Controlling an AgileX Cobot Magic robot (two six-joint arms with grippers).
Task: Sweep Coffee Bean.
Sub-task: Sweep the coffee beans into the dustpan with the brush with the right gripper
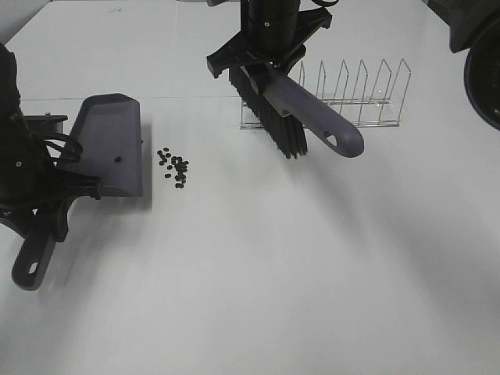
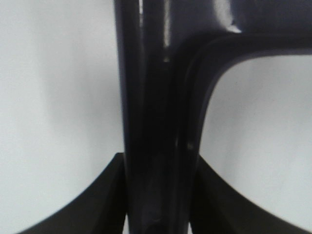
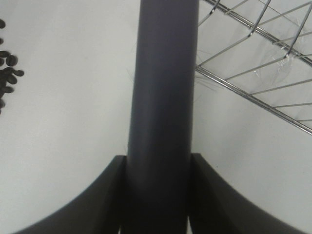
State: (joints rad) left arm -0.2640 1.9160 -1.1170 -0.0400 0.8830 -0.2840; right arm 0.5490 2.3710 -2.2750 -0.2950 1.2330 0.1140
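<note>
Several tiny dark coffee beans (image 1: pixel 173 167) lie in a loose pile on the white table, just right of the grey-purple dustpan (image 1: pixel 109 144); one bean (image 1: pixel 117 159) lies on the pan. They also show at the edge of the right wrist view (image 3: pixel 9 73). My left gripper (image 1: pixel 58 187) is shut on the dustpan's handle (image 2: pixel 156 117). My right gripper (image 1: pixel 262 55) is shut on the brush (image 1: pixel 301 113), held above the table to the right of the beans, its handle (image 3: pixel 163 97) between the fingers and black bristles (image 1: pixel 269 113) pointing down.
A wire dish rack (image 1: pixel 355 98) stands behind the brush on the table, also in the right wrist view (image 3: pixel 258 63). A dark object (image 1: pixel 480 62) sits at the far right edge. The white table (image 1: pixel 273 273) stretches toward the front.
</note>
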